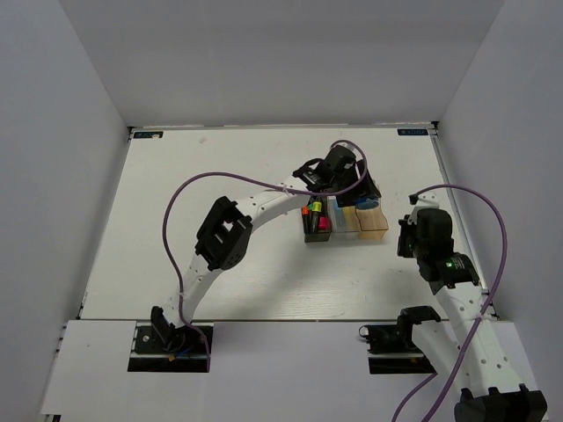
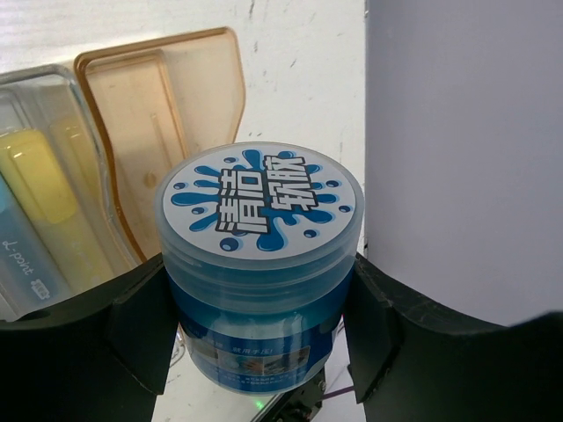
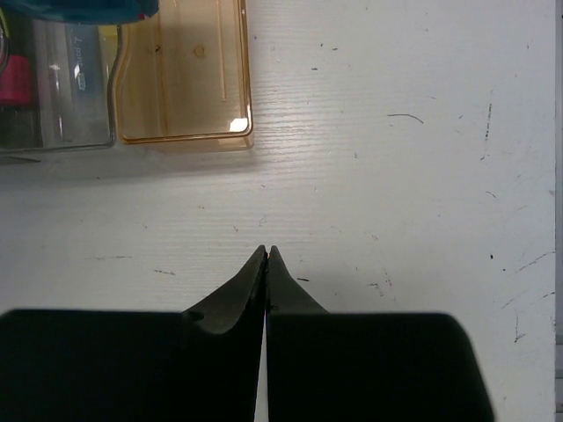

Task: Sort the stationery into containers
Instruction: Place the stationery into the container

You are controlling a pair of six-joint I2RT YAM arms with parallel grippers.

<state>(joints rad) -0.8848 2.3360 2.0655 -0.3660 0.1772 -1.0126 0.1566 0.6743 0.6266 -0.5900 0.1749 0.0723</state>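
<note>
While the left gripper (image 2: 259,330) stands wide, its two black fingers (image 2: 141,321) press against the sides of a squat round translucent blue tub (image 2: 259,198) with a white-and-blue splash label on its lid. The blue tub hangs clear of the white table (image 3: 396,176) at one end of the tan-orange open-top plastic bin (image 2: 207,97). Whether it sits squarely over that bin or over its neighbour cannot be told.

Joined to the tan-orange bin is a clear plastic bin (image 2: 18,83), where a pale yellow stick (image 2: 40,185) and a light blue stick (image 2: 22,255) lie side by side. In the top view a dark smoky grey bin (image 1: 305,236) closes the row on the left. It holds black highlighters (image 1: 315,211) with green, orange and pink caps.

A purple cable (image 1: 264,178) arcs over the left arm and loops across the gripper's back. A plain pale wall panel (image 2: 466,158) rises just to one side of the tub.

The right gripper (image 3: 266,255) has its jaws closed tip to tip with nothing between them. It hovers over bare table near the tan-orange bin's corner, off to the side of the row.
</note>
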